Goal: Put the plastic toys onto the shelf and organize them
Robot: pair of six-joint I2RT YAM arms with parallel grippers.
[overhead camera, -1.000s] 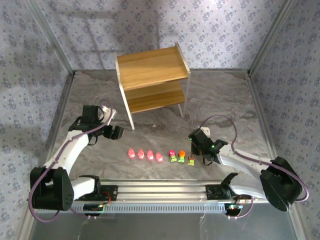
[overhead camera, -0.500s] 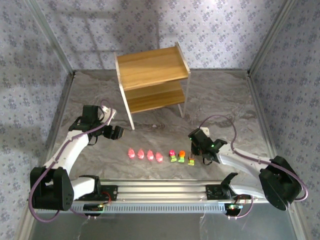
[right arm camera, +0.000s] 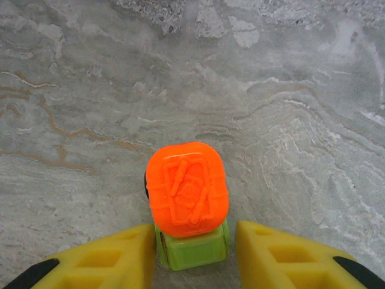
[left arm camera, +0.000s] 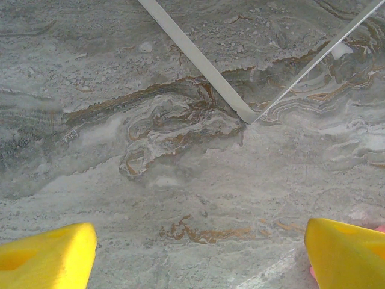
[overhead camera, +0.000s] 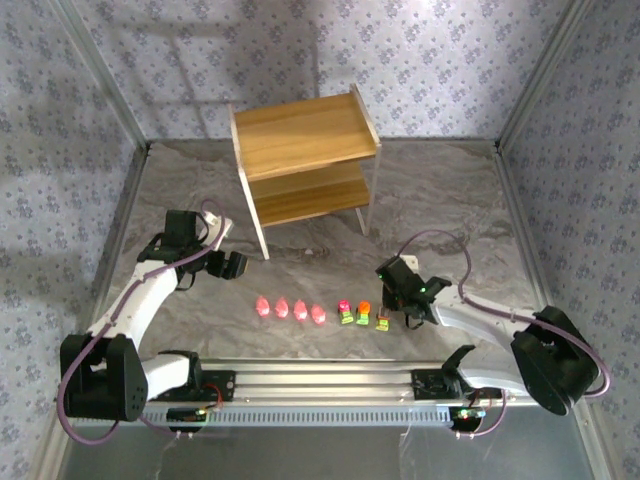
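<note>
- A grey marbled tabletop (overhead camera: pixel 450 200) is spreading out between walls papered in a small floral print. The shelf (overhead camera: pixel 305 130) is standing at the far middle, with both wooden tiers bare.
- Four pink figures (overhead camera: pixel 290 308) and three cars (overhead camera: pixel 364 314) are sitting in a row near the arms, well apart from the shelf.
- The right gripper (right arm camera: pixel 195 238) is hanging just beside the right end of that row. Its yellow fingers are standing narrow and closing around the green body of an orange-topped car (right arm camera: pixel 187 188). In its wrist view the broad orange top is jutting past the fingertips.
- The left gripper (left arm camera: pixel 200 232) is hovering near the shelf's front-left white leg (left arm camera: pixel 198 60) with its fingers spread wide and nothing between them.
- The step in hand is looking like the grasp of this car.
- The fingers are sitting low on a small body, so a slow, level move is probably suiting it best, since a sudden swing is risking a slip.
- Coming in from the shelf's open front is likely the safer path, as the side boards are rising above the top tier.
- Lowering until the wheels are resting on the wood, and only then parting the fingers, should be leaving the car upright.
- Setting it at one end is leaving room for the other cars and the figures in tidy groups.
</note>
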